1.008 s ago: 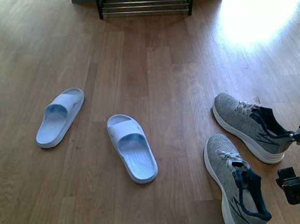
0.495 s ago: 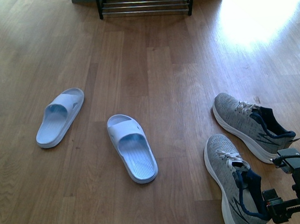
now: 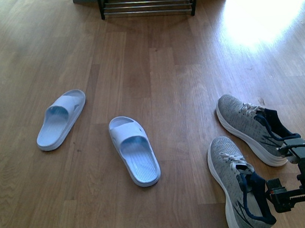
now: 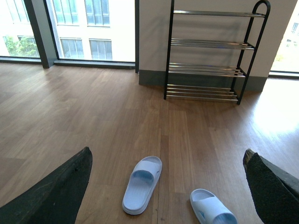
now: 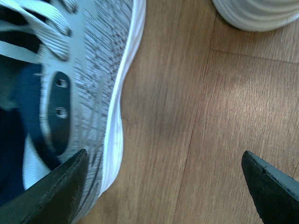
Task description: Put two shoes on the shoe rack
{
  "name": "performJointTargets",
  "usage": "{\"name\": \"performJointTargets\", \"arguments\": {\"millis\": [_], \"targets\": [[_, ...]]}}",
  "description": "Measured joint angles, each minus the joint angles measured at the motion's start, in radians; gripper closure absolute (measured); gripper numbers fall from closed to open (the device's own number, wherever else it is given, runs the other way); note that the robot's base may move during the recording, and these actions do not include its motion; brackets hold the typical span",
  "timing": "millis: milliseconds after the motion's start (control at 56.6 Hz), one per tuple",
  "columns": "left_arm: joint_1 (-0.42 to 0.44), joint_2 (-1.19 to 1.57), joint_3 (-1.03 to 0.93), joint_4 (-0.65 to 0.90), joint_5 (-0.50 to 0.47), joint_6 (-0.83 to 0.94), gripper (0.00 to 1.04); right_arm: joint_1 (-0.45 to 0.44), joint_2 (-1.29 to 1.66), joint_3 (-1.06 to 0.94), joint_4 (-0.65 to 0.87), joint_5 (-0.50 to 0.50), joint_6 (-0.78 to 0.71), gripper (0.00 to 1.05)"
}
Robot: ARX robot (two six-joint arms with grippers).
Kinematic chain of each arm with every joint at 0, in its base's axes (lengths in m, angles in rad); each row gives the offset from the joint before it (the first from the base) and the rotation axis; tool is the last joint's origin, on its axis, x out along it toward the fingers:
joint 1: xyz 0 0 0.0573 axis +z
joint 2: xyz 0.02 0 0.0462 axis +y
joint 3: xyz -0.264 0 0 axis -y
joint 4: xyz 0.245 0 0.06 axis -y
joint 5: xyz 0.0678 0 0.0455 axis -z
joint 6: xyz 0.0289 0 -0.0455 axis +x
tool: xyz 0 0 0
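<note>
Two grey knit sneakers lie on the wood floor at the right of the front view, the far one (image 3: 251, 127) and the near one (image 3: 237, 184). My right gripper (image 3: 286, 173) is open low beside the near sneaker's heel, between the two. In the right wrist view the near sneaker (image 5: 88, 70) lies against one finger (image 5: 60, 196), the far sneaker's white sole (image 5: 257, 14) shows, and bare floor fills the open gripper (image 5: 163, 186). The shoe rack (image 3: 146, 6) stands far ahead, also in the left wrist view (image 4: 210, 44). My left gripper (image 4: 167, 150) is open, empty and raised.
Two pale blue slides lie at the left and middle of the floor, one (image 3: 60, 119) and the other (image 3: 134, 150); both show in the left wrist view (image 4: 142, 184) (image 4: 210, 212). Tall windows (image 4: 93, 28) stand beside the rack. Sunlight glares on the floor (image 3: 263, 10).
My right gripper has dropped lower beside the near sneaker's heel. The shoes and slides have not moved.
</note>
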Motion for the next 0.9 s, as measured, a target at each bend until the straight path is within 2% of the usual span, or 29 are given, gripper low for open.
{"name": "performJointTargets", "arguments": {"millis": [194,354,636,902], "targets": [[0.0,0.0,0.0,0.0,0.0,0.0,0.09,0.003,-0.149,-0.095,-0.027,-0.114,0.047,0.09],[0.0,0.0,0.0,0.0,0.0,0.0,0.09,0.03,-0.182,-0.152,-0.035,-0.165,0.072,0.09],[0.0,0.0,0.0,0.0,0.0,0.0,0.09,0.075,-0.085,-0.098,-0.013,-0.129,0.135,0.09],[0.0,0.0,0.0,0.0,0.0,0.0,0.09,0.068,0.039,0.02,-0.023,-0.06,0.148,0.09]]}}
